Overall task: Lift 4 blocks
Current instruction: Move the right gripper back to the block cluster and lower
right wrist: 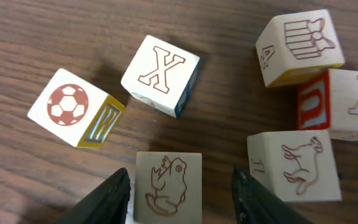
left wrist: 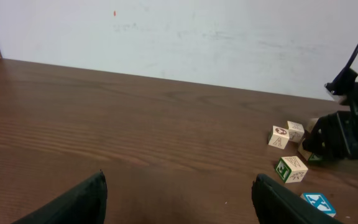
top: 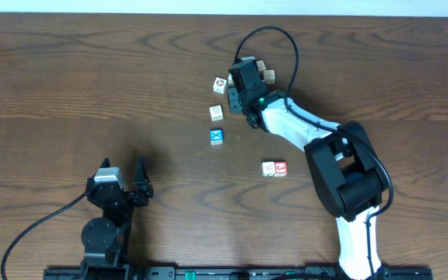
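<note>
Right gripper [right wrist: 179, 182] low over a cluster toward 12 o'clock on the table [top: 92, 78], fingers apart astride a frog block [right wrist: 168, 186], not clamped, a gap on one side. Crowding close around: soccer-ball block [right wrist: 67, 106] at 10 o'clock, X block [right wrist: 160, 74] at 12, horse block [right wrist: 294, 165] at 3. Clear of the cluster at its 6 o'clock, blue block [top: 217, 137], with green-sided white block [top: 217, 113] at its 12. Toward 4 o'clock, red block [top: 280, 167] touching white block [top: 268, 168]. Far off at 8 o'clock, left gripper [left wrist: 179, 199], fingers spread wide, nothing between.

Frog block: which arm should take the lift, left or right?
Right. The right gripper straddles the frog block, jaws open on either side. The left gripper sits open, far back from it.
</note>
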Robot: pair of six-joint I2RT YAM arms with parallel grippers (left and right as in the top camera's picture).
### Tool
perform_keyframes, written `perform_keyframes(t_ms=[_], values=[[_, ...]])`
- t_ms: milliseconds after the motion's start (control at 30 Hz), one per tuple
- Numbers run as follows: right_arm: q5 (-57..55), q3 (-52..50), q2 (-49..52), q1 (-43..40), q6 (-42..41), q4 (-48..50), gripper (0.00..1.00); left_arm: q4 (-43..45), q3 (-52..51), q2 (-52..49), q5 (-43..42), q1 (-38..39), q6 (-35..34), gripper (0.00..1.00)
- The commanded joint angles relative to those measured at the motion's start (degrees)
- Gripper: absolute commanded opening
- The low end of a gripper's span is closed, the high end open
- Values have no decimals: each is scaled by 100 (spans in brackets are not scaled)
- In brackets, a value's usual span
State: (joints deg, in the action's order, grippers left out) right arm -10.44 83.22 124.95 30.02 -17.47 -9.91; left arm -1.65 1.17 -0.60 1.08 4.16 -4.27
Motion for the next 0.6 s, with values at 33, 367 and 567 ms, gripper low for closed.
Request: perform_keyframes(t_ms=[33,367,567], values=[[-133,101,155,2,66,151,46,-238,-94,37,173,-33,-7,75],[-129,101,155,7,83,245,32,-238,-94,37,173,-33,-4,75],[-105,118,131,13,83,205,25,-238,-94,37,173,-33,-7,75]])
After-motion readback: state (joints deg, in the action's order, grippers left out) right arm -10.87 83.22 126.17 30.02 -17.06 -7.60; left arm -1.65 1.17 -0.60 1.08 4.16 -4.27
